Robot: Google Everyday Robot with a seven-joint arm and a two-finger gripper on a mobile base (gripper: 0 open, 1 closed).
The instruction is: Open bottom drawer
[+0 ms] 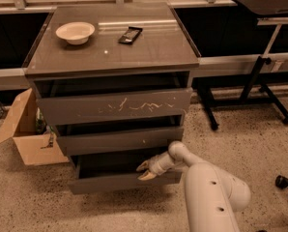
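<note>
The bottom drawer (120, 181) is the lowest and narrowest of three dark grey-brown drawers in the cabinet. It stands pulled out a little, with its dark inside showing above its plain front. My gripper (146, 171) is at the top edge of that front, near its right end, with its pale fingers (147, 176) spread around the edge. My white arm (209, 192) reaches in from the lower right. The scratched top drawer (117, 106) and the middle drawer (120, 140) also stand slightly out.
A white bowl (75, 32) and a small dark object (130, 35) lie on the cabinet top (149, 52). An open cardboard box (25, 134) stands on the floor at the left. A black stand (260, 66) with wheeled legs is at the right.
</note>
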